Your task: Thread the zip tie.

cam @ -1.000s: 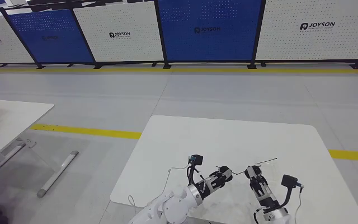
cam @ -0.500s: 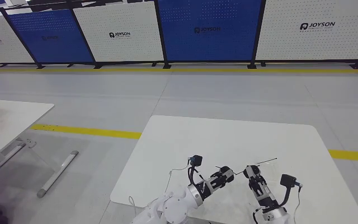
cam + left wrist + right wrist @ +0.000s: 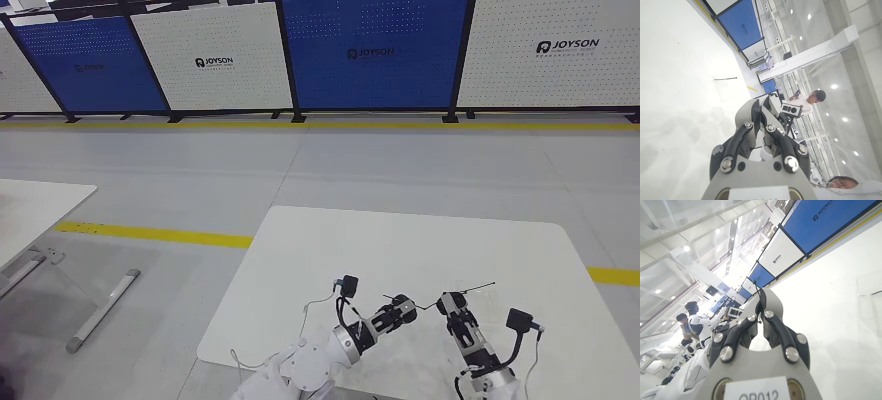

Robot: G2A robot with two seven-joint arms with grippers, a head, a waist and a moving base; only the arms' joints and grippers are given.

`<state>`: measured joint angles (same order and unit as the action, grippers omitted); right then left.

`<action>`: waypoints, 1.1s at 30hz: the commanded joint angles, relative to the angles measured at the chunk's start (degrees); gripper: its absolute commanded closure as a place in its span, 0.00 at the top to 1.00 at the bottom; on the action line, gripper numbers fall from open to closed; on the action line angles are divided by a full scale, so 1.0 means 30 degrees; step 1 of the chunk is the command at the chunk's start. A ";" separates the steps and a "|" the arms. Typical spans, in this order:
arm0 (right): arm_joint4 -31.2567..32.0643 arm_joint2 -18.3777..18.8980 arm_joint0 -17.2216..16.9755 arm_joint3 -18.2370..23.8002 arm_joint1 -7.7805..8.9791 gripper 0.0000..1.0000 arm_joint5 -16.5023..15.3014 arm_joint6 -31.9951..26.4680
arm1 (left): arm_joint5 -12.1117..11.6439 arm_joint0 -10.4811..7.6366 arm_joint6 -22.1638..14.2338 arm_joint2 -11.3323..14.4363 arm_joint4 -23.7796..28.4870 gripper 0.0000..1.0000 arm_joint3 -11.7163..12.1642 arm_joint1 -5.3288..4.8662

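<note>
My right gripper is shut on a thin black zip tie, whose small square head sticks out past the fingertips. In the top view this zip tie spans the short gap between my right gripper and my left gripper, both low over the front of the white table. My left gripper is shut, and I cannot make out anything between its fingers. A second black zip tie lies flat on the table just beyond the right gripper, and the left wrist view shows this second zip tie too.
The table's front edge runs well below both grippers. Its far half is bare white surface. Blue and white partition panels stand across the floor at the back, and another white table stands at the left.
Almost nothing has changed. The left arm has shifted slightly, and both grippers stay shut and close together.
</note>
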<state>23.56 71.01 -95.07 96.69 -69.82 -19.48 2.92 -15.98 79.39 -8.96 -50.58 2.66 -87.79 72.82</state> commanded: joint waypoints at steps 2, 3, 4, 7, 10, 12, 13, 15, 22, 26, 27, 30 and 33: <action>0.0312 -0.0151 0.0128 -0.0166 -0.0019 0.00 0.0000 -0.0099 | -0.0007 0.0006 0.0077 0.0061 -0.0155 0.00 -0.0124 0.0012; 0.0353 -0.0195 0.0166 -0.0204 -0.0027 0.00 0.0000 -0.0123 | -0.0025 0.0026 0.0106 0.0050 -0.0155 0.00 -0.0168 0.0010; 0.0384 -0.0229 0.0202 -0.0238 -0.0036 0.00 0.0000 -0.0136 | -0.0044 0.0047 0.0135 0.0025 -0.0151 0.00 -0.0204 0.0007; 0.0405 -0.0303 0.0278 -0.0310 -0.0058 0.00 0.0000 -0.0234 | -0.0060 0.0120 0.0209 -0.0042 -0.0164 0.00 -0.0307 -0.0007; -0.0184 -0.0298 0.0321 -0.0259 -0.0072 0.00 0.0000 -0.0510 | -0.0050 0.0166 0.0254 -0.0065 -0.0189 0.00 -0.0370 -0.0011; -0.0882 -0.0154 0.0300 -0.0137 -0.0050 0.00 0.0000 -0.0792 | -0.0051 0.0194 0.0334 -0.0082 -0.0175 0.00 -0.0401 -0.0008; -0.1114 -0.0091 0.0278 -0.0074 -0.0035 0.00 0.0000 -0.0894 | -0.0050 0.0212 0.0393 -0.0097 -0.0136 0.00 -0.0417 -0.0004; -0.1472 0.0020 0.0210 0.0043 -0.0011 0.00 0.0000 -0.0899 | -0.0068 0.0241 0.0480 -0.0124 -0.0044 0.00 -0.0446 0.0002; -0.2030 0.0110 0.0173 -0.0062 0.0046 0.00 0.0000 -0.0859 | -0.0115 0.0251 0.0494 -0.0134 -0.0099 0.00 -0.0466 0.0010; -0.1953 0.0017 0.0239 -0.0124 0.0070 0.00 0.0000 -0.0859 | -0.0051 0.0187 0.0396 -0.0023 -0.0287 0.00 -0.0400 0.0029; -0.1924 0.0011 0.0249 -0.0138 0.0076 0.00 0.0000 -0.0831 | 0.0026 0.0142 0.0439 -0.0007 -0.0489 0.00 -0.0385 0.0030; -0.1730 -0.0019 0.0265 -0.0192 0.0091 0.00 0.0000 -0.0645 | 0.0239 0.0122 0.0727 0.0067 -0.0946 0.00 -0.0425 0.0047; -0.1546 -0.0053 0.0261 -0.0218 0.0104 0.00 0.0000 -0.0414 | 0.0524 0.0106 0.1097 0.0150 -0.1553 0.00 -0.0508 0.0064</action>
<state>18.77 70.87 -94.27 96.05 -69.52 -19.48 1.45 -14.69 79.75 -5.94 -50.24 -1.39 -89.21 72.99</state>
